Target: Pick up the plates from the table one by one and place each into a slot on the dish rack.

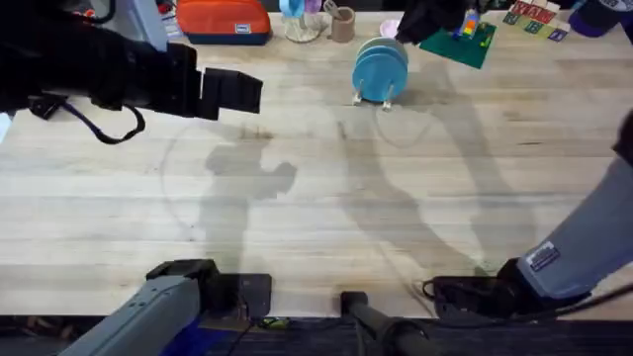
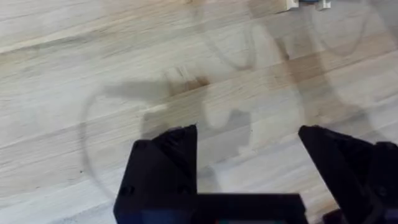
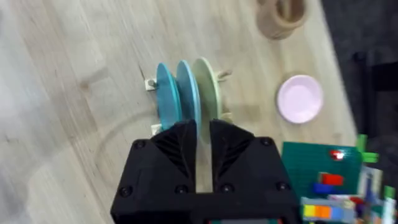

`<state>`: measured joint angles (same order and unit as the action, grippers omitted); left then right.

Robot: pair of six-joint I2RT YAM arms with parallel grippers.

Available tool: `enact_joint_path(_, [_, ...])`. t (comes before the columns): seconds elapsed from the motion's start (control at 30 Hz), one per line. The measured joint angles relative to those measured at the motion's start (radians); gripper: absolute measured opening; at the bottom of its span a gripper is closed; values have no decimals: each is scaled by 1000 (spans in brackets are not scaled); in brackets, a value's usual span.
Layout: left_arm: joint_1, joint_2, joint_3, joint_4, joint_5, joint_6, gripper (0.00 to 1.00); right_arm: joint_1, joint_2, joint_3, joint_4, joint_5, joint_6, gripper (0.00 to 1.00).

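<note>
Worktop [image 1: 326, 198] bare across centre and near side: wide free room from 7 to 5 o'clock, nothing standing on it. Obstacles sit along far edge. Dish rack [image 1: 381, 97] at approx 12 o'clock with plates [image 1: 381, 67] upright in its slots, three of them packed side by side in the right wrist view [image 3: 180, 93]; gaps btwn them narrow. Right tool [image 3: 198, 146] hangs just over the rack, fingers nearly together. Beyond rack: pink disc [image 3: 300, 98], wooden cup [image 3: 283, 15], green board [image 1: 460, 42] w/ small bits at 1 o'clock, orange case [image 1: 223, 20] at 11. Left arm w/ left tool [image 2: 249, 155], fingers apart, spans 10 o'clock above bare wood.
</note>
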<state>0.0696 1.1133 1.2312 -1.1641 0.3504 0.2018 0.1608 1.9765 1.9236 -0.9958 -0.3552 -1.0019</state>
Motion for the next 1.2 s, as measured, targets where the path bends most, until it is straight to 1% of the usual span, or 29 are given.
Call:
enact_joint_path(0.2, [0,0,0,0,0,0,995,0,-93,0,-2,3,24,178])
enact_joint_path(0.23, [0,0,0,0,0,0,995,0,-103,1,-5,3,33,192])
enact_joint_path(0.27, [0,0,0,0,0,0,995,0,-111,1,-9,3,47,230])
enact_joint_path(0.3, [0,0,0,0,0,0,995,0,-116,2,-13,3,54,288])
enact_joint_path(0.33, [0,0,0,0,0,0,995,0,-123,2,-20,3,63,386])
enact_joint_path(0.4, [0,0,0,0,0,0,995,0,-135,2,-28,3,79,546])
enact_joint_path(0.43, [0,0,0,0,0,0,995,1,-142,2,-29,3,93,652])
enact_joint_path(0.5, [0,0,0,0,0,0,995,1,-158,2,-30,3,117,935])
enact_joint_path(0.53, [0,0,0,0,0,0,995,2,-166,2,-31,3,126,975])
enact_joint_path(0.6, [0,0,0,0,0,0,995,3,-183,2,-39,3,144,993])
enact_joint_path(0.73, [0,0,0,0,0,0,995,6,-210,2,-55,3,162,994])
enact_joint_path(0.87, [0,0,0,0,0,0,995,6,-227,2,-111,3,170,994])
enact_joint_path(0.97, [0,0,0,0,0,0,995,7,-234,2,-149,3,197,994])
enact_joint_path(1.2, [0,0,0,0,0,0,995,8,-266,2,-166,3,278,995])
